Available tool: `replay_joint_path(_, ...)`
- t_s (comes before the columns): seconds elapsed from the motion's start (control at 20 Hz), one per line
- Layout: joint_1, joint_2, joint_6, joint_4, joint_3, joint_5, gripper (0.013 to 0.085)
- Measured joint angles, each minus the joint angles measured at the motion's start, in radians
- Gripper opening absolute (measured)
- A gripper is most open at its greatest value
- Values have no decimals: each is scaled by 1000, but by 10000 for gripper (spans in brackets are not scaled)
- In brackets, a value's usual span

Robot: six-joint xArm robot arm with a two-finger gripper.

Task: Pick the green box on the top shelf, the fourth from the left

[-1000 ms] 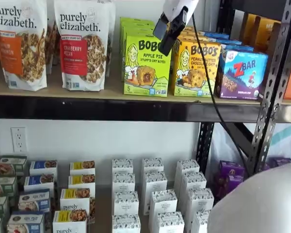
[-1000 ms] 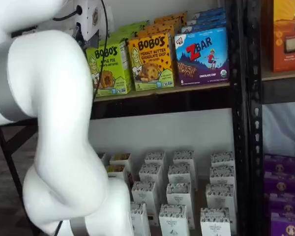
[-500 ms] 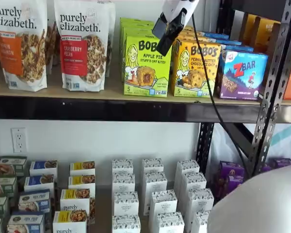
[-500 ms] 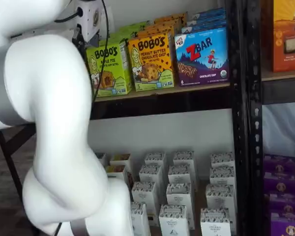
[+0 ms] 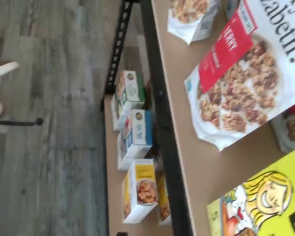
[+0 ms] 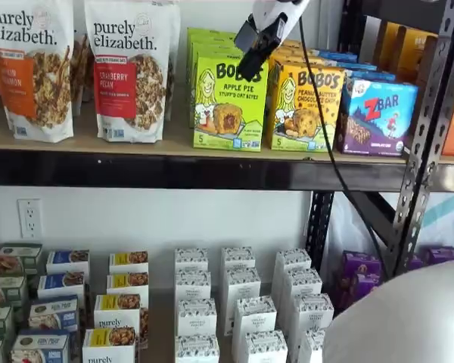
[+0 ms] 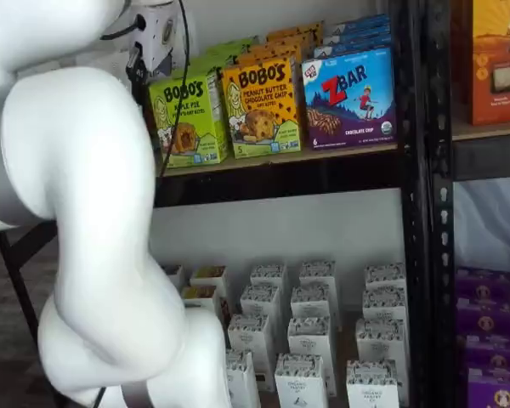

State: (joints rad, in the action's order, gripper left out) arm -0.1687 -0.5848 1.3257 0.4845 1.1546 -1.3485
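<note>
The lime-green Bobo's Apple Pie box stands at the front of its row on the top shelf, between a granola bag and the yellow Bobo's box. It also shows in a shelf view and, as a corner with the cartoon girl, in the wrist view. My gripper hangs from above, its black fingers in front of the green box's upper right corner. The fingers show side-on, so no gap can be read. In a shelf view the gripper's white body is left of the box; the fingers are hidden there.
Purely Elizabeth granola bags stand left of the green box. A yellow Bobo's peanut butter box and a blue ZBar box stand right. Black uprights frame the shelf. Small boxes fill the lower shelf. My white arm blocks much of one view.
My gripper has moved up and slightly left, closer over the green box's top right corner. The boxes have not moved.
</note>
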Motion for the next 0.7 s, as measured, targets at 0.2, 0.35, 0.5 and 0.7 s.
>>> replay_joint_path(0.2, 8, -1, 8, 20, -11, 47, 850)
replay_joint_path(0.35, 13, 8, 15, 19, -7, 61, 850)
replay_joint_path(0.5, 15, 16, 21, 15, -11, 91, 850)
replay_joint_path(0.7, 25, 39, 36, 24, -2, 111, 850)
